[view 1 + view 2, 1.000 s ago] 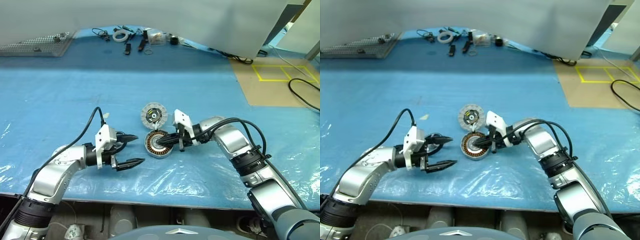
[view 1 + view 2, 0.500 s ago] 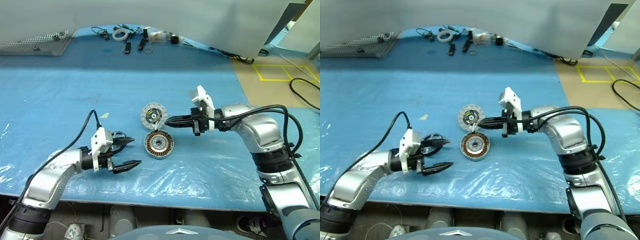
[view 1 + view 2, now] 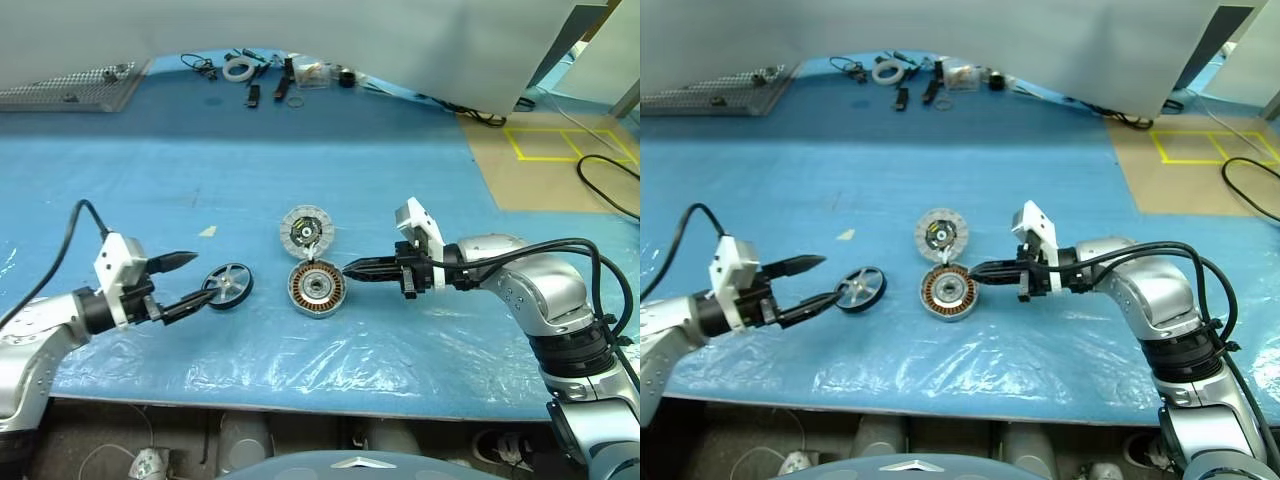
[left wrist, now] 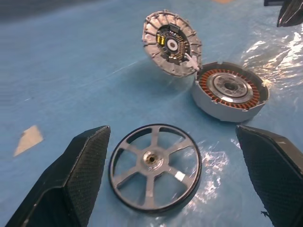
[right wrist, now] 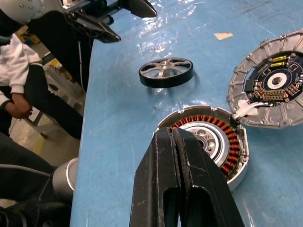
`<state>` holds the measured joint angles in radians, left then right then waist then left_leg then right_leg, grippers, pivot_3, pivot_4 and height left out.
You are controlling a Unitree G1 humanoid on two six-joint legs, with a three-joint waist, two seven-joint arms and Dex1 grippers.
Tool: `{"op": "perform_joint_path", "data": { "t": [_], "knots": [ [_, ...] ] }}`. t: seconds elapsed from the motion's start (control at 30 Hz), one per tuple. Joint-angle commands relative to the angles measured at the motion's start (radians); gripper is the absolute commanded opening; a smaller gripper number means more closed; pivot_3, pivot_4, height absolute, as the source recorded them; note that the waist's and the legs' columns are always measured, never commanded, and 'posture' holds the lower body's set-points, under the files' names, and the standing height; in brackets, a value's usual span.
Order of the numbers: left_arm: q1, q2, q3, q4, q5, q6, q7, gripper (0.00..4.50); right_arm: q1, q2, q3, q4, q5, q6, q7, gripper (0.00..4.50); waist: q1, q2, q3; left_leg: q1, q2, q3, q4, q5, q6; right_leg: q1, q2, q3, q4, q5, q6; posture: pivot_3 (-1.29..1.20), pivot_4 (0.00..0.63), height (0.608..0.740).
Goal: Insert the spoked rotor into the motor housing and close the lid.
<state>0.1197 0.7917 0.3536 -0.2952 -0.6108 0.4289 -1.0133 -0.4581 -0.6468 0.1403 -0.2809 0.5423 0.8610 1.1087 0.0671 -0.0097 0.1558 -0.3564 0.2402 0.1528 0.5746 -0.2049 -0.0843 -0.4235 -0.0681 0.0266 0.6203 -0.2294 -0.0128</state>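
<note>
Two fingers of the left gripper (image 3: 201,276) stand wide apart, holding nothing. Just past their tips, between them in the left wrist view, the spoked rotor (image 3: 226,287) lies flat on the blue-covered table (image 3: 120,190): a black-rimmed wheel with six silver spokes, touched by neither finger. Farther out along the gripper's line sits the motor housing (image 4: 208,101), a copper-wound ring (image 4: 250,100) showing inside its rim. The lid (image 3: 306,230) leans tilted against the housing's far edge, its segmented face and dark hub turned up. Beyond the housing, the right gripper (image 3: 350,268) points at it with its jaws pressed together, empty, hanging just off the housing's right side.
</note>
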Motion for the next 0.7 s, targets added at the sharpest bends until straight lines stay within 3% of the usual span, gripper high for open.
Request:
{"op": "perform_joint_path", "data": {
  "t": [0.03, 0.17, 0.3, 0.4, 0.57, 0.7],
  "knots": [
    [0.006, 0.033, 0.051, -0.032, -0.013, -0.001, -0.015, 4.50, -0.014, -0.002, -0.001, -0.006, -0.001, -0.031, -0.009, 0.02, 0.001, 0.000, 0.000, 0.000, 0.000, 0.000, 0.000, 0.000, 0.000, 0.000, 0.000, 0.000, 0.000, 0.000, 0.000, 0.00, 0.150, 0.740],
    [-0.036, 0.079, 0.024, -0.018, 0.032, -0.020, -0.025, 4.50, -0.026, 0.005, 0.007, 0.022, -0.009, -0.044, -0.019, 0.02, 0.002, 0.000, 0.000, 0.000, 0.000, 0.000, 0.000, 0.000, 0.000, 0.000, 0.000, 0.000, 0.000, 0.000, 0.000, 0.00, 0.150, 0.740],
    [-0.241, 0.185, -0.074, 0.078, 0.057, 0.000, -0.122, 4.50, -0.040, 0.003, 0.022, 0.051, -0.023, -0.060, -0.019, 0.02, 0.009, -0.001, 0.001, -0.001, 0.000, -0.001, 0.001, 0.000, 0.000, 0.000, 0.000, -0.001, 0.001, 0.000, 0.000, 0.00, 0.150, 0.740],
    [-0.430, 0.243, -0.223, 0.197, 0.099, 0.020, -0.262, 4.50, -0.036, -0.004, 0.036, 0.079, -0.043, -0.088, -0.015, 0.02, 0.008, -0.001, 0.000, 0.001, -0.001, 0.000, 0.001, 0.000, 0.000, 0.000, 0.000, 0.000, 0.001, 0.000, 0.000, 0.00, 0.150, 0.740],
    [-0.665, 0.247, -0.465, 0.376, 0.253, -0.038, -0.455, 4.50, 0.005, -0.007, 0.048, 0.043, -0.054, -0.114, -0.023, 0.02, 0.003, -0.001, 0.001, 0.002, -0.002, 0.002, 0.000, 0.000, 0.000, 0.000, -0.001, 0.000, 0.002, 0.000, 0.000, 0.00, 0.150, 0.740],
    [-0.777, 0.200, -0.545, 0.467, 0.319, -0.168, -0.562, 4.50, 0.091, -0.051, 0.017, -0.039, -0.028, -0.134, -0.001, 0.02, 0.009, -0.001, 0.001, -0.002, -0.001, 0.000, -0.002, 0.000, 0.000, -0.002, 0.000, -0.001, 0.002, 0.002, 0.004, 0.00, 0.150, 0.740]
  ]
}}
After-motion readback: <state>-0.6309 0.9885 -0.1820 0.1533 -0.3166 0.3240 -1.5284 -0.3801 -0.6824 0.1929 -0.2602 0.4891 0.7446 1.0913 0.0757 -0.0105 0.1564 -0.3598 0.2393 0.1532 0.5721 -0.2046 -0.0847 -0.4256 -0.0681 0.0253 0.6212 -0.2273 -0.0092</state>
